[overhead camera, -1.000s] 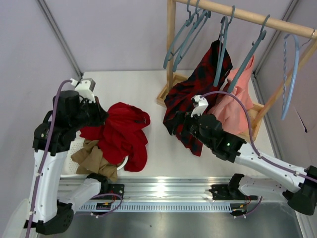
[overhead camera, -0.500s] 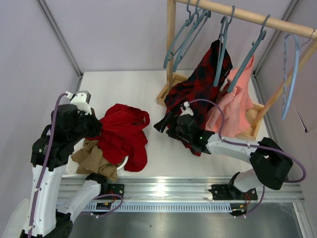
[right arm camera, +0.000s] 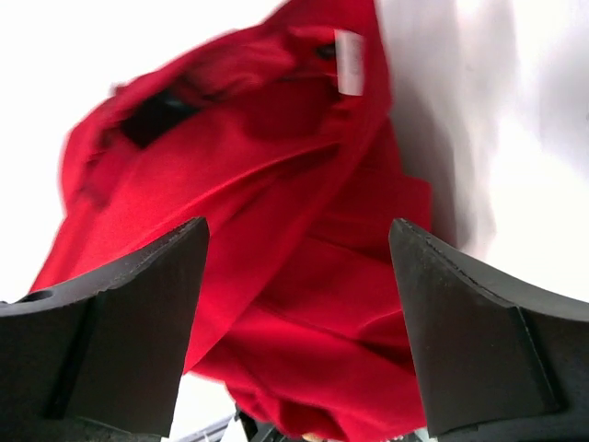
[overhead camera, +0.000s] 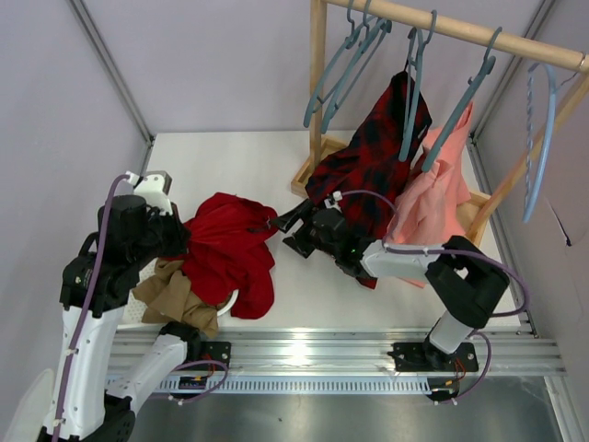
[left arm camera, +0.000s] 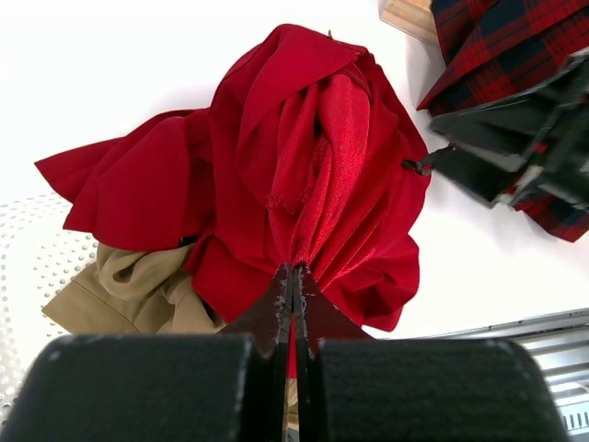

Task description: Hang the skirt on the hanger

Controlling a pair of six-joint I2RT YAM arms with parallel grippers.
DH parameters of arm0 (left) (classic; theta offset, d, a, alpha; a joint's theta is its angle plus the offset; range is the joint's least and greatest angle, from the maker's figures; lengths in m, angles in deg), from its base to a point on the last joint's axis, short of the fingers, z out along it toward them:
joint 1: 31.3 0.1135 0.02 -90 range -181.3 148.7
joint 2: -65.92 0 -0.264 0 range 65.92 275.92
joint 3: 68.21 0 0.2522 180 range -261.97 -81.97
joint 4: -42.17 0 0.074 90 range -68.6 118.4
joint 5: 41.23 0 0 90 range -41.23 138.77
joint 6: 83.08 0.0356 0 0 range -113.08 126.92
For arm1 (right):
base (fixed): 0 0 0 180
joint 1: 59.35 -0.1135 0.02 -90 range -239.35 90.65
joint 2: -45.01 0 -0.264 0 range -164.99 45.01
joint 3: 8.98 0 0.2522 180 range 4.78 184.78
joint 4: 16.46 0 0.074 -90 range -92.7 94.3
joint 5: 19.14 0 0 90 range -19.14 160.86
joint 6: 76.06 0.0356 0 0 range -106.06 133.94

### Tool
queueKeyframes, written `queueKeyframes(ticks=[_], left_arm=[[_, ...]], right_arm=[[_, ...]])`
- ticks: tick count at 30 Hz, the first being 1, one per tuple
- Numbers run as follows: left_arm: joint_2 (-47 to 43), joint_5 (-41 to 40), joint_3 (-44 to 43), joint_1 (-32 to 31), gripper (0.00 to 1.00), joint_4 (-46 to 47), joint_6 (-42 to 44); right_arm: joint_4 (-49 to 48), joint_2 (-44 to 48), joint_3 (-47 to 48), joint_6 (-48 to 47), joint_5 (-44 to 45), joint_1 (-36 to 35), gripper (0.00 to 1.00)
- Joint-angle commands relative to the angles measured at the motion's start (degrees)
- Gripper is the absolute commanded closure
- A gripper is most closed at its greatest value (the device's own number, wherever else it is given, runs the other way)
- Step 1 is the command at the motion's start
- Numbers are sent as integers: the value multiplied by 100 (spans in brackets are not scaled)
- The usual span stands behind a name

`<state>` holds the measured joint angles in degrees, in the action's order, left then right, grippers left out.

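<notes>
The skirt (overhead camera: 225,249) is a crumpled bright-red heap on the table's left half, partly over a white basket. My left gripper (overhead camera: 182,241) is at its left edge, shut on a gathered fold of the skirt (left arm camera: 304,175); in the left wrist view the fingertips (left arm camera: 293,273) pinch the cloth. My right gripper (overhead camera: 291,230) stands open just right of the heap, and the skirt (right arm camera: 294,276) lies just ahead of its fingers (right arm camera: 138,322) without touching them. Empty grey-blue hangers (overhead camera: 342,72) hang at the left end of the wooden rail.
A red-and-black plaid garment (overhead camera: 363,170) and a pink one (overhead camera: 433,198) hang on two more hangers behind my right arm. A tan garment (overhead camera: 170,296) lies in the white basket (overhead camera: 138,308). The rack post (overhead camera: 317,83) and a paler blue hanger (overhead camera: 543,138) stand at the right.
My right arm has swung left from the plaid garment to the skirt's right edge, its jaws narrowing a little. The left gripper has shifted slightly, still holding the skirt.
</notes>
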<state>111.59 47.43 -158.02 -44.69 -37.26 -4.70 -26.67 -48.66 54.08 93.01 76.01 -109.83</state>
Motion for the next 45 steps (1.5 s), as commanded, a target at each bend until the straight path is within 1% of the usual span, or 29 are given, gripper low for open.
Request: queueKeyframes(ticks=[1,3,5,6,7,8,11,12,14,15,17,18,19,20,21,22,23,24,26,27,28,31,32,33,35,37,41,42,45], left_arm=[[-76,-77,-6,-32,100,160,204],[-102,-85,20,-32,100,177,212],[-146,-68,46,-32,100,186,212],[-155,-59,81,-32,100,186,221],[-172,-68,82,-32,100,177,221],[-199,-103,90,-32,100,195,239],[-260,-339,90,-32,100,204,274],[-286,-401,82,-24,100,212,283],[-304,-428,55,-32,100,247,292],[-296,-419,55,-32,100,248,300],[-287,-437,29,-32,100,256,344],[-235,-437,12,-32,100,248,362],[-199,-437,-128,-32,97,230,388],[-155,-402,-208,-32,89,186,432],[-77,-367,-478,-32,69,177,458],[-24,-340,-603,-32,57,169,485],[29,-271,-717,-32,43,177,520],[64,-200,-857,-32,23,195,546],[205,62,-1367,-32,7,308,599],[292,134,-1630,-32,5,361,608],[337,352,-1676,-32,4,431,634],[617,1038,-1773,-32,3,739,652],[740,1214,-1782,-32,3,818,635],[881,1642,-1877,-32,3,906,617],[1320,1961,-1966,-111,3,985,617],[1514,1946,-1914,-286,3,1275,669],[1752,1682,-1370,-848,1,1864,854],[1865,1612,-1073,-945,1,1943,863],[2129,1251,-658,-1288,2,2128,810]], right_arm=[[155,-344,466,663,-110,-146,15],[147,-493,659,680,-145,-190,17],[-28,-573,712,706,-146,-191,22],[-99,-608,748,715,-128,-190,30],[-91,-661,852,698,-93,-190,34],[-73,-679,906,689,-58,-190,45],[111,-749,1108,645,83,-182,60],[233,-767,1160,593,109,-182,72],[357,-793,1266,540,74,-155,88],[523,-793,1275,470,39,-147,100],[691,-697,1241,364,-5,-129,100],[761,-618,1223,77,-22,-120,100],[866,-531,1214,-135,38,-111,100],[1007,-408,1205,-372,143,-164,100],[1330,-111,1222,-644,258,-208,100],[1516,40,1240,-1178,502,-243,100],[1718,224,1249,-1427,661,-321,100],[2094,592,1231,-1673,820,-357,100],[2604,1198,1196,-2236,1312,-419,100],[2677,1411,1109,-2412,1426,-419,100],[2704,1613,1065,-2814,1523,-428,100],[2801,2352,959,-3318,1665,-401,100],[2862,2492,976,-3623,1517,-384,100],[2949,2703,1011,-3740,1472,-366,100],[3230,2853,1134,-4073,1323,-375,100],[3389,3038,1091,-4232,1200,-349,100],[3968,3276,1003,-4645,708,-261,100],[4092,3337,1003,-4759,585,-252,100],[4461,3583,977,-4822,575,-243,100]])
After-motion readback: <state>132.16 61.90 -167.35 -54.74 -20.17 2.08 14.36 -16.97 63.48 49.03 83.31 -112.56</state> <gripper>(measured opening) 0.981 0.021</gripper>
